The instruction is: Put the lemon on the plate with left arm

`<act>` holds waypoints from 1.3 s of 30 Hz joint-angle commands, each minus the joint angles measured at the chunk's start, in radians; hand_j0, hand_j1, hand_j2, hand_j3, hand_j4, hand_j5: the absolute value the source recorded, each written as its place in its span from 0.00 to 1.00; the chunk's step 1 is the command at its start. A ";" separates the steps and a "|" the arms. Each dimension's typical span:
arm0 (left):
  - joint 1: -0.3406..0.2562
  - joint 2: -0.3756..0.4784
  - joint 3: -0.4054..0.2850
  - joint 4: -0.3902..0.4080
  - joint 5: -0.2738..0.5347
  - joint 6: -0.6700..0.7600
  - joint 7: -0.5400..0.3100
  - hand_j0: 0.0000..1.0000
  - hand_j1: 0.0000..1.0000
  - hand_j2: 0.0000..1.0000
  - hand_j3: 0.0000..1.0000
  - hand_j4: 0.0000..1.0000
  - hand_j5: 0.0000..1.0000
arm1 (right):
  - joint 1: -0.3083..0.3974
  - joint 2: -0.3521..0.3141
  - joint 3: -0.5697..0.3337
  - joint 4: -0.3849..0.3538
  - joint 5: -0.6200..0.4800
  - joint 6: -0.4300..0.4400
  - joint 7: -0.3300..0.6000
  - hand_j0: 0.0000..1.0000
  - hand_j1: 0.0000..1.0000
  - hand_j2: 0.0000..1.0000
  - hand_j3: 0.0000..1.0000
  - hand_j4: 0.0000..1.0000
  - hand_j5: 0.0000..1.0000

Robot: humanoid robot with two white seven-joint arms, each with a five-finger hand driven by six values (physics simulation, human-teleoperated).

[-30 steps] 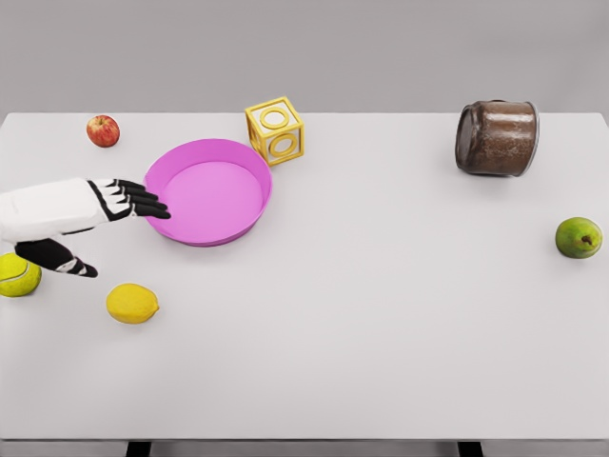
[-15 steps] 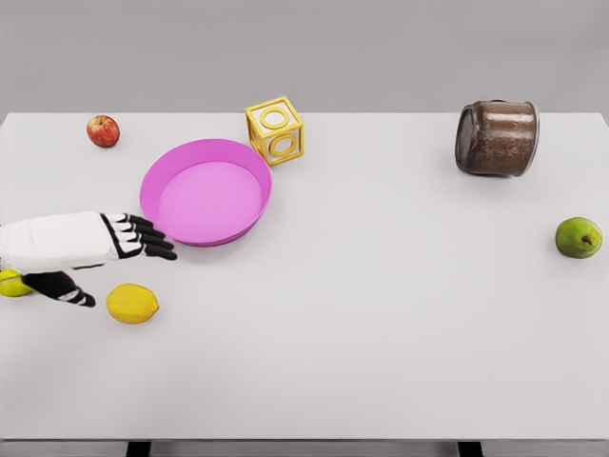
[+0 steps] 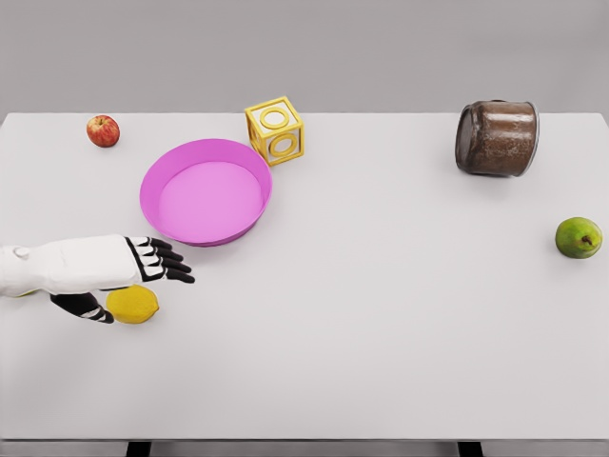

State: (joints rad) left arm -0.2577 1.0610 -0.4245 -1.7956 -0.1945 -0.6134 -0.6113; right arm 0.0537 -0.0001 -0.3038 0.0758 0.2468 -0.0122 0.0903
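Head view: left hand [image 3: 143,263] reaches in from the left edge, fingers [image 3: 169,268] extended and spread, thumb [image 3: 86,307] lowered on the near side; it grips nothing. Lemon [image 3: 133,304] lies on the white tabletop [image 3: 381,324] directly under the palm, partly covered by it, just right of the thumb tip. Whether hand and lemon touch cannot be told. Pink plate [image 3: 206,191] sits behind and to the right, near the fingertips, apart from the lemon.

A smooth matt finish was shown by the pink plate [image 3: 249,214] and white table [image 3: 381,324]; the brown jar [image 3: 497,138] looked glossy, speckled
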 commanded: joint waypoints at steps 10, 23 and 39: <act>0.051 0.001 0.006 0.004 -0.003 0.003 0.000 1.00 1.00 1.00 1.00 1.00 1.00 | 0.000 0.000 0.000 0.001 0.000 0.000 0.000 1.00 1.00 1.00 1.00 1.00 1.00; 0.074 -0.003 0.015 0.009 -0.034 0.003 0.000 1.00 1.00 1.00 1.00 1.00 1.00 | 0.000 0.000 0.000 -0.001 0.000 0.000 0.000 1.00 1.00 1.00 1.00 1.00 1.00; 0.080 -0.078 0.061 0.013 -0.167 0.003 0.000 1.00 1.00 1.00 1.00 1.00 1.00 | 0.000 0.000 0.000 0.001 0.000 0.000 0.000 1.00 1.00 1.00 1.00 1.00 1.00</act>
State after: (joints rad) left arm -0.1779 0.9828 -0.3618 -1.7837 -0.3636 -0.6133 -0.6113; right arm 0.0537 -0.0001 -0.3038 0.0761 0.2468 -0.0122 0.0903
